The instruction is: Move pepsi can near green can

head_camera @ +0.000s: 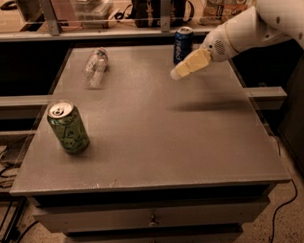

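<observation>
The pepsi can (182, 45), dark blue with a silver top, stands upright at the far edge of the grey table (158, 143). The green can (67, 127) stands upright near the table's front left. My gripper (179, 72) comes in from the right on a white arm, its cream fingers pointing left and down. It hovers above the table just in front of the pepsi can and slightly below it in the view, holding nothing.
A clear plastic bottle (95, 67) lies on its side at the table's far left. A shelf with clutter (93, 8) runs behind the table. Drawers (153, 221) sit under the front edge, and cables lie on the floor at left.
</observation>
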Controlling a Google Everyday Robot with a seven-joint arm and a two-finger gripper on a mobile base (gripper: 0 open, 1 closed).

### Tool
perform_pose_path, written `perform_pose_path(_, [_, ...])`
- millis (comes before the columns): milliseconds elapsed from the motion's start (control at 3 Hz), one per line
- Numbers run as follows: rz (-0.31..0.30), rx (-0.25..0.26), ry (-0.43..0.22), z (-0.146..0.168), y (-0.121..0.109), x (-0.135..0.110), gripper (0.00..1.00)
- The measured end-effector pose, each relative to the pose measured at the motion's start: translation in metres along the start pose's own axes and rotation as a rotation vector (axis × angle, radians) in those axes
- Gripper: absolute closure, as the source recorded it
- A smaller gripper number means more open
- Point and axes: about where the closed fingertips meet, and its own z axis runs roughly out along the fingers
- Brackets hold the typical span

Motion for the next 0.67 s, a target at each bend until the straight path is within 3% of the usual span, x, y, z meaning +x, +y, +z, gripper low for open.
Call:
perform_pose_path(333, [0.044,0.021,-0.031,0.025,-0.025,-0.016,0.0])
perform_pose_path(667, [0.063,0.08,-0.061,0.035,-0.053,-0.033,0.0])
